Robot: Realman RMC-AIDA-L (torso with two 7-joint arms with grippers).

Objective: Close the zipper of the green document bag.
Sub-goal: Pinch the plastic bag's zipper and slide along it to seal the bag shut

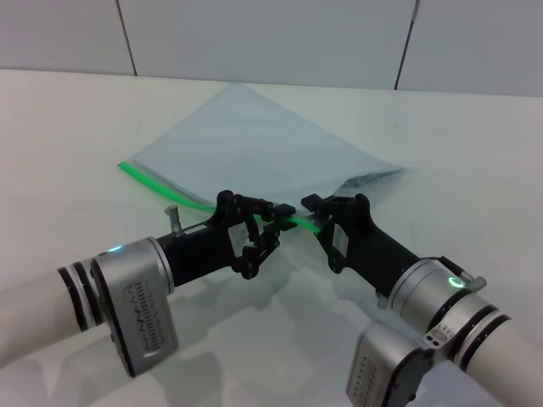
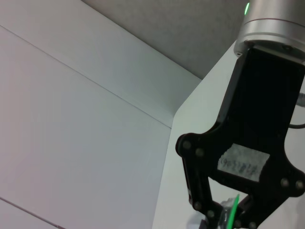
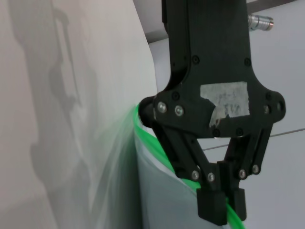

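Observation:
The green document bag (image 1: pixel 254 144) lies on the white table with its near edge held up, a pale translucent pouch set at an angle. Its zipper (image 1: pixel 161 182) is a bright green strip along the near long edge. My left gripper (image 1: pixel 278 219) is shut on that strip near its right end. The left wrist view shows those fingers (image 3: pixel 212 207) on the green strip (image 3: pixel 147 138). My right gripper (image 1: pixel 316 212) meets the strip's right end, shut on it. In the right wrist view the strip (image 2: pixel 233 210) runs between its fingertips (image 2: pixel 228 218). No slider tab shows.
The white table (image 1: pixel 76 127) stretches to the left and right of the bag. A tiled wall (image 1: pixel 254 34) rises just behind the bag's far corner. Both forearms fill the near edge of the head view.

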